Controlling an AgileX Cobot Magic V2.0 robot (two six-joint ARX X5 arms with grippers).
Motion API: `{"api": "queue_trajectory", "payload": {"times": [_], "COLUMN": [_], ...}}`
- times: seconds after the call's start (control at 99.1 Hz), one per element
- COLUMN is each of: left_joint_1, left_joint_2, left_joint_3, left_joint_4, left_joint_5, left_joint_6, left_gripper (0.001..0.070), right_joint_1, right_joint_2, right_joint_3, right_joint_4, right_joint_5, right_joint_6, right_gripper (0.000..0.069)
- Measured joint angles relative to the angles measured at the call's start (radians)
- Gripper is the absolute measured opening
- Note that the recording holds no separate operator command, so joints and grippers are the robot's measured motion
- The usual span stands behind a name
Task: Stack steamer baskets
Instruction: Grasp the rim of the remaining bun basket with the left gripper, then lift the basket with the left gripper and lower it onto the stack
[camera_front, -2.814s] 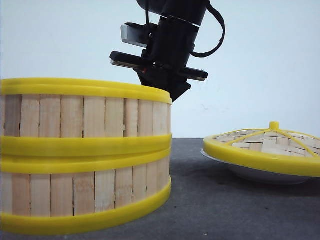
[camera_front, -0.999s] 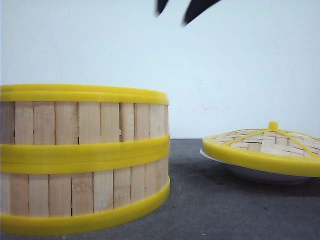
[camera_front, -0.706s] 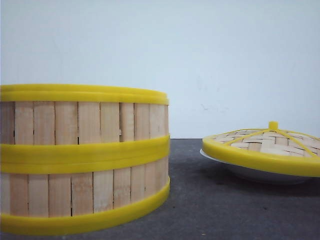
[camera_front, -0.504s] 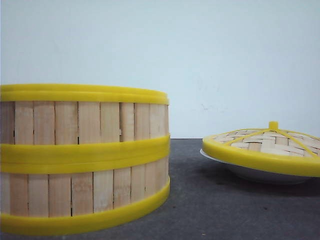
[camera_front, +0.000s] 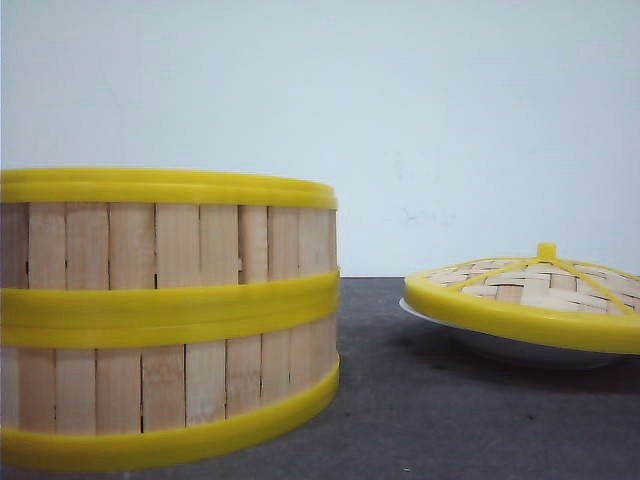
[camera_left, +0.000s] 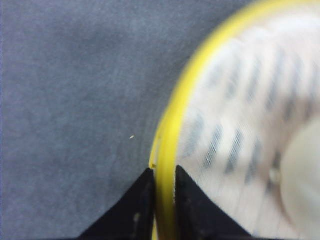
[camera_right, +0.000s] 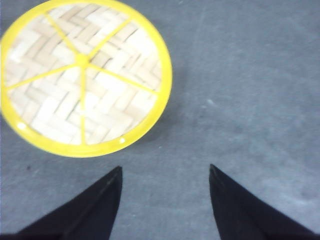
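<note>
Yellow-rimmed steamer baskets (camera_front: 165, 315) are seen stacked two high at the left of the front view, on the grey table (camera_front: 450, 420), the upper one now seated squarely on the lower; a few seconds ago it sat slightly askew with a black gripper just behind it, and that arm has since been lifted out of the front view. A third basket (camera_left: 240, 130) is gripped by the left gripper (camera_left: 161, 182), its jaws closed on the yellow rim, one finger inside the wall and one outside. It is judged that this basket goes on the stack next. The right gripper (camera_right: 165, 200) is held open and empty over the table, near the domed lid (camera_right: 82, 75), which rests on a white plate (camera_front: 500, 345). No brand, label or writing can be read anywhere.
</note>
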Motion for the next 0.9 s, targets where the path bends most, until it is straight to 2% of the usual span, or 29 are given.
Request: {"api": "queue_trajectory", "payload": {"times": [0.232, 0.555, 0.656, 0.736, 0.827, 0.898], "left_joint_1": [0.002, 0.004, 0.003, 0.001, -0.007, -0.021], "left_joint_2": [0.003, 0.004, 0.004, 0.003, -0.011, -0.041], "left_joint_3": [0.040, 0.309, 0.410, 0.483, 0.523, 0.526], "left_joint_4": [-0.036, -0.252, -0.323, -0.383, -0.438, -0.468], "left_joint_5": [0.009, 0.022, 0.057, 0.107, 0.160, 0.175], "left_joint_6": [0.001, 0.016, 0.021, 0.024, 0.028, 0.032], "left_gripper": [0.0029, 0.0029, 0.0029, 0.0029, 0.0029, 0.0029], "right_joint_1": [0.000, 0.000, 0.000, 0.000, 0.000, 0.000], "right_joint_2": [-0.044, -0.045, -0.045, -0.045, -0.045, -0.045], "right_joint_3": [-0.004, -0.004, -0.004, -0.004, -0.004, -0.004], "right_joint_4": [0.008, 0.010, 0.014, 0.014, 0.014, 0.016], "right_joint_5": [-0.018, -0.018, -0.018, -0.018, -0.018, -0.018], "right_joint_6": [0.005, 0.005, 0.005, 0.005, 0.005, 0.005], "right_gripper": [0.0336, 0.0336, 0.0336, 0.0336, 0.0336, 0.0336]}}
